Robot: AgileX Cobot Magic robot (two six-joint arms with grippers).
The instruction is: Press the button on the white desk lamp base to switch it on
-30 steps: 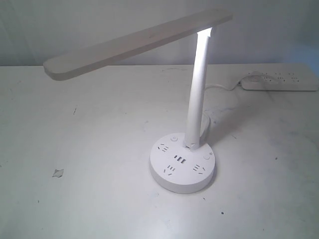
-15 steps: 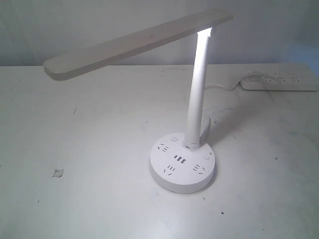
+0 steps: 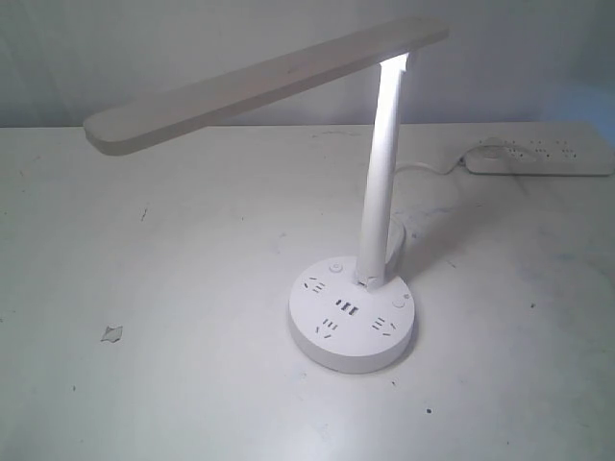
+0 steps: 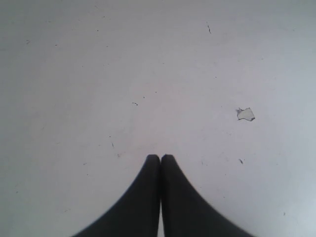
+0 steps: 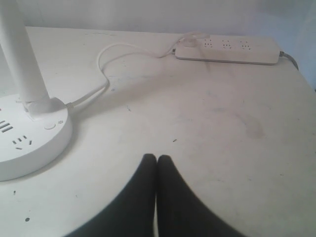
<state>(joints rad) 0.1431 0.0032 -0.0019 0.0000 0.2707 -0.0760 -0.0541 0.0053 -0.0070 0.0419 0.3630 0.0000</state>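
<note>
Tabletop [image 3: 192, 288] — scuffed — under desk lamp [image 3: 381, 173]

In the right wrist view the white desk lamp base [image 5: 39, 148] runs out of frame, and its pole [image 5: 19, 59] is cut short. The far button [image 3: 335, 266] bears a mark too small to read. The pale scrap [image 3: 112, 333] at near left is perhaps torn paper. The cord [image 3: 423, 169] vanishes behind the pole.
</note>
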